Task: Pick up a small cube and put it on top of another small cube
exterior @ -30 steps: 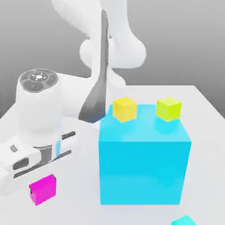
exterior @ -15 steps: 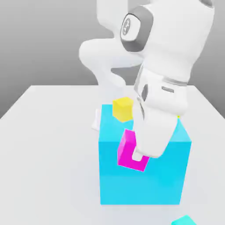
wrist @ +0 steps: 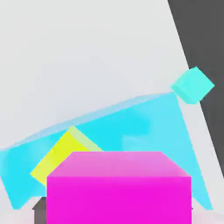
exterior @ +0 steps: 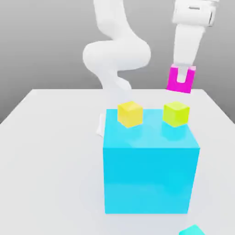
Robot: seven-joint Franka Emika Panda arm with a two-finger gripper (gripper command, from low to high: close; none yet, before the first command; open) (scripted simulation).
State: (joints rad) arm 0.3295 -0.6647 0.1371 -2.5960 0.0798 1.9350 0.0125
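Clamped in the pincer (exterior: 182, 75), the magenta cube (exterior: 173, 83) has risen from before the cyan block (exterior: 149, 179) to above the lime cube (exterior: 176, 114), making lowering next.

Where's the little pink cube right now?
The magenta cube is up in the jaws, toward the exterior view's right, seen above the lime-green cube that sits on the big cyan block.
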